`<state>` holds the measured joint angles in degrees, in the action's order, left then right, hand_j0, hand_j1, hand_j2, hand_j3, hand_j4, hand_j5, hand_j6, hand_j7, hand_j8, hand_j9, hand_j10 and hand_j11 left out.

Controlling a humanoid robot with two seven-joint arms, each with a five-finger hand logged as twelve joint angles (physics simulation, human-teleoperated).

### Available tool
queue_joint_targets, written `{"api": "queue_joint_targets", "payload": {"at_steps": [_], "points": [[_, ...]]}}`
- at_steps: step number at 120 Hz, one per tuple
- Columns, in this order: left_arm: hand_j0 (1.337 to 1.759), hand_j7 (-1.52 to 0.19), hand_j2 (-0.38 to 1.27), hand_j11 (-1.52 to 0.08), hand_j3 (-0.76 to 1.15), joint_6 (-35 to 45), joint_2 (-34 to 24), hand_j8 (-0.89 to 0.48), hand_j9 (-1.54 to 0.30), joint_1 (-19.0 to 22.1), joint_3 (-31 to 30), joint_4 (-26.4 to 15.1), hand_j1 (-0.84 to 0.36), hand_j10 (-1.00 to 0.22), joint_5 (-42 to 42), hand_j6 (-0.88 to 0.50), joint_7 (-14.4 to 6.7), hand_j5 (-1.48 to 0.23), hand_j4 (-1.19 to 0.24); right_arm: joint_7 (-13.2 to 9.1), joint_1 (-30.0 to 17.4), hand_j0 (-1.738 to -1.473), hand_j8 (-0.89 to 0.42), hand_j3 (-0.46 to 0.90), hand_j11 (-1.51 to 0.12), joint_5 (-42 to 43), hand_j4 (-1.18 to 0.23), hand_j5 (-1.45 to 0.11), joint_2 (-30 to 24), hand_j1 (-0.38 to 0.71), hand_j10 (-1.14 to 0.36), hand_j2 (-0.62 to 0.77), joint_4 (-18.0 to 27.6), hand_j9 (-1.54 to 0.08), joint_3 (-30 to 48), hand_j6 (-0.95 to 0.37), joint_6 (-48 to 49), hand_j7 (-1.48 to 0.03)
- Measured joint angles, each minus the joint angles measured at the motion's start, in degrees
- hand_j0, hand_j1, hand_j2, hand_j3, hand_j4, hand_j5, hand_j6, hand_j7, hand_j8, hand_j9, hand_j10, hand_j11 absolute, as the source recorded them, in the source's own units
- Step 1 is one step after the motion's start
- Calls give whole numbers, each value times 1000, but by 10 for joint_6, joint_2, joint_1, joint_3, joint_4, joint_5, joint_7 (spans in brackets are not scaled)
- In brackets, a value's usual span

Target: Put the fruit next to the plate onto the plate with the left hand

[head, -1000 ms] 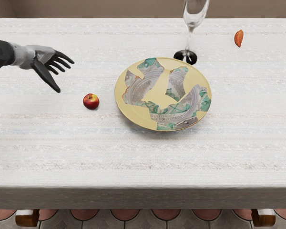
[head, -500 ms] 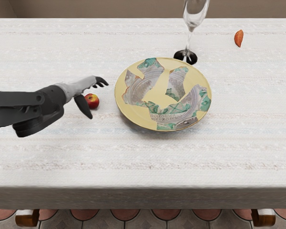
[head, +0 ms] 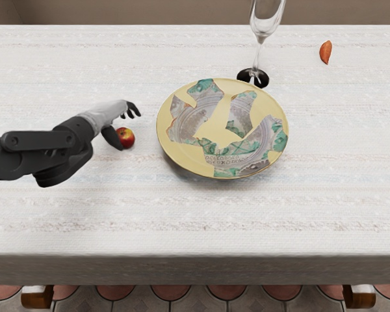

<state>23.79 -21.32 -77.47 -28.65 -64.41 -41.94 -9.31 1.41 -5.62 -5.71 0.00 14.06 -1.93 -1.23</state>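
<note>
your left hand (head: 110,117) reaches in from the left edge and sits just beside the apple (head: 125,137), on the apple's left and far side. its dark fingers (head: 131,109) are loosely spread and bent downward beyond the fruit, not wrapped round it. the thumb (head: 112,138) hangs down at the apple's left flank, so close you cannot tell whether it touches. nothing is held yet.

the apple, small and red, lies on the white cloth of the table (head: 195,195), near the left rim of the plate (head: 182,155) but clear of it, with a strip of cloth between them.

the plate is yellow with grey-green patches and carries nothing. a wine glass (head: 260,39) stands upright just behind the plate's far rim, its dark foot right by the edge. a small reddish-orange piece (head: 325,51) lies well apart at the far right of the table.
</note>
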Motion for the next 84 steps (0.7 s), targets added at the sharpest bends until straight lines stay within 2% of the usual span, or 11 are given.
{"api": "queue_joint_targets", "payload": {"at_steps": [20,44,54,59,66,75,81,84], "points": [[1658,-537,67,-538,0,0,8,-407,-537,8,-7,4,-150,-406,0,-407,0,-537,-406,0,0,-1658,-31,0,-40,0,-31,-40,0,-312,-31,-6,0,-40,0,-31,0,-40],[1650,-658,112,-659,12,-2,9,-502,-659,9,-15,4,-255,-505,0,-473,0,-650,-511,0,0,-1658,-31,0,-40,0,-31,-40,0,-312,-31,-6,0,-40,0,-31,0,-40],[1659,-701,3,-727,275,-3,13,-474,-728,9,-20,4,-291,-560,-2,-444,-1,-689,-583,0,0,-1658,-31,0,-40,0,-31,-40,0,-312,-31,-6,0,-40,0,-31,0,-40],[1655,-729,-14,-773,300,-4,13,-440,-774,8,-22,4,-296,-588,-3,-422,-1,-719,-620,0,0,-1658,-31,0,-40,0,-31,-40,0,-312,-31,-6,0,-40,0,-31,0,-40],[1651,-782,15,-827,230,-6,12,-404,-827,6,-24,2,-295,-626,-3,-401,-1,-770,-651,0,0,-1658,-31,0,-40,0,-31,-40,0,-312,-31,-6,0,-40,0,-31,0,-40],[1618,-844,168,-880,-91,-8,7,-428,-879,1,-25,0,-278,-662,-1,-428,-1,-829,-672,0,0,-1658,-31,0,-40,0,-31,-40,0,-312,-31,-6,0,-40,0,-31,0,-40],[1626,-875,268,-906,-71,-9,-2,-457,-904,-5,-25,-2,-289,-679,0,-449,-1,-862,-695,0,0,-1658,-31,0,-40,0,-31,-40,0,-312,-31,-6,0,-40,0,-31,0,-40],[1630,-886,263,-914,-63,-9,-9,-455,-914,-6,-26,-3,-292,-686,0,-450,-1,-874,-692,0,0,-1658,-31,0,-40,0,-31,-40,0,-312,-31,-6,0,-40,0,-31,0,-40]]}}
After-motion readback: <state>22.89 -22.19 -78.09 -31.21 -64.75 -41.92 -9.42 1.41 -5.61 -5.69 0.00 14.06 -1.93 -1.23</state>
